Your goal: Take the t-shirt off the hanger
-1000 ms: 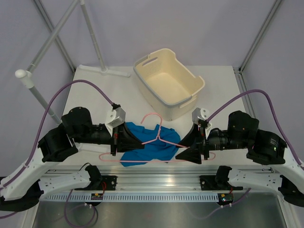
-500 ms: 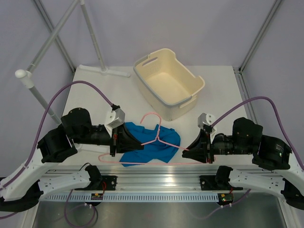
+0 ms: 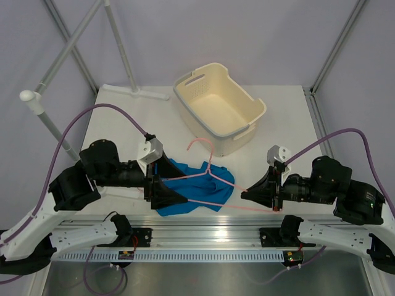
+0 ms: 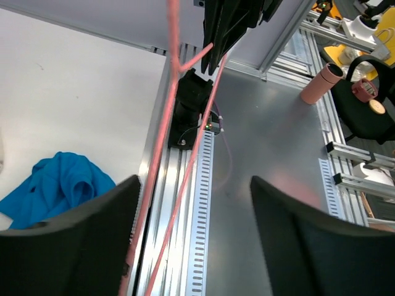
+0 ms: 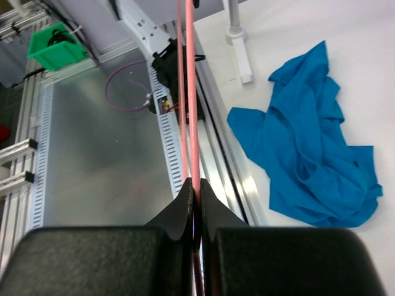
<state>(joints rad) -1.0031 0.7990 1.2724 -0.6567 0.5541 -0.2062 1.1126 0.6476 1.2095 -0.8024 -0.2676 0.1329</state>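
The pale pink wire hanger (image 3: 210,171) hangs tilted over the table's front, its hook (image 3: 196,143) pointing toward the basket. My right gripper (image 3: 242,196) is shut on the hanger's right end; in the right wrist view the two wires (image 5: 192,92) run straight out of the closed jaws (image 5: 195,185). The blue t-shirt (image 3: 196,192) lies crumpled on the table under the hanger, also seen as a heap (image 5: 315,160). I cannot tell whether any cloth still hooks the wire. My left gripper (image 3: 168,185) stands open beside the shirt's left edge, with the hanger wires (image 4: 170,92) passing close to its left finger (image 4: 80,246).
A cream basket (image 3: 208,138) stands behind the shirt. The grey rack poles (image 3: 123,55) and the rack's white foot (image 3: 133,91) sit at the back left. An aluminium rail (image 3: 203,234) runs along the table's near edge.
My left gripper has opened and let go of what it held. My right gripper has shut on the hanger's end and drawn back to the right, pulling the hanger along and tilting it.
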